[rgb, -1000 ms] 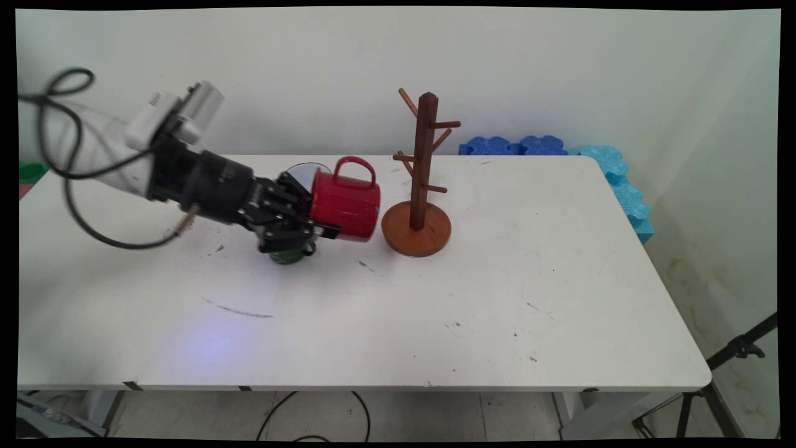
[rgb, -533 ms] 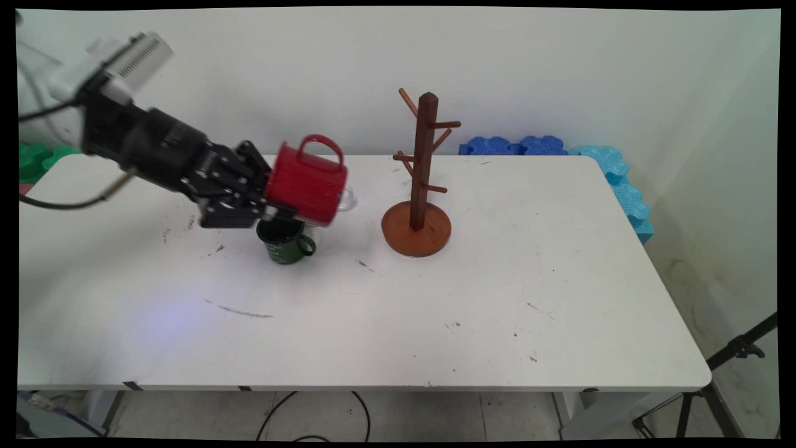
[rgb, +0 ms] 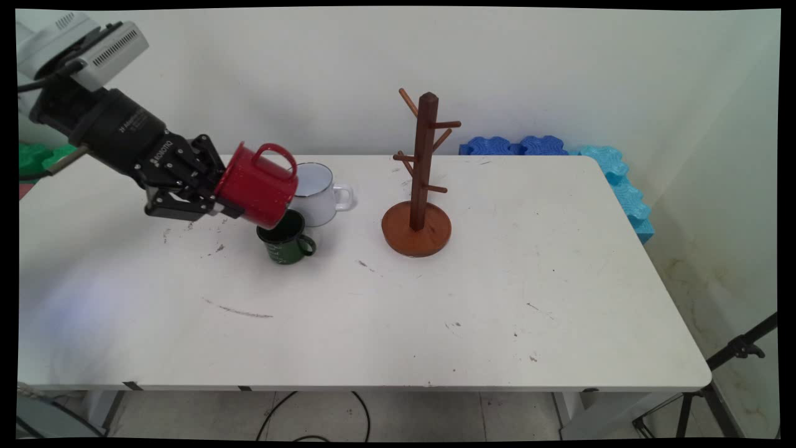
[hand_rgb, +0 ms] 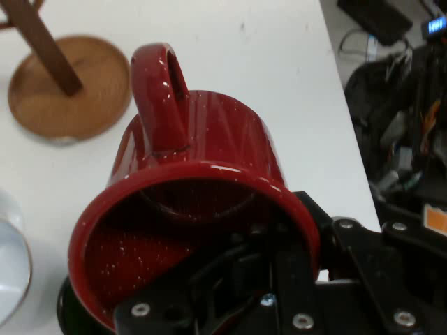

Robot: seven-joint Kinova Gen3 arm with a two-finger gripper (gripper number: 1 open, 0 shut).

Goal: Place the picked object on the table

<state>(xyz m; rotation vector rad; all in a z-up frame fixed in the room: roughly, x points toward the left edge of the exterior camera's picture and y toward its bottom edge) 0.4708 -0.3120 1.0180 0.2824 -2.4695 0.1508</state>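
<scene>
My black gripper (rgb: 219, 202) is shut on the rim of a red speckled mug (rgb: 257, 185), held tilted in the air with its handle up. In the hand view the red mug (hand_rgb: 195, 202) fills the middle and one finger reaches inside its mouth. Just below and right of the held mug stands a dark green mug (rgb: 286, 239) on the table. A white mug (rgb: 317, 194) stands right behind it, its handle to the right. The brown wooden mug tree (rgb: 420, 180) stands further right, with nothing on its pegs; its round base (hand_rgb: 66, 87) shows in the hand view.
Blue foam blocks (rgb: 559, 149) lie along the table's far right edge, and green ones (rgb: 37, 158) at the far left. A tripod leg (rgb: 727, 367) stands off the table's right front corner. Scuff marks dot the white table (rgb: 435, 298).
The gripper has carried the red mug up and to the left, away from the mug tree. The white mug, mostly hidden before, now shows.
</scene>
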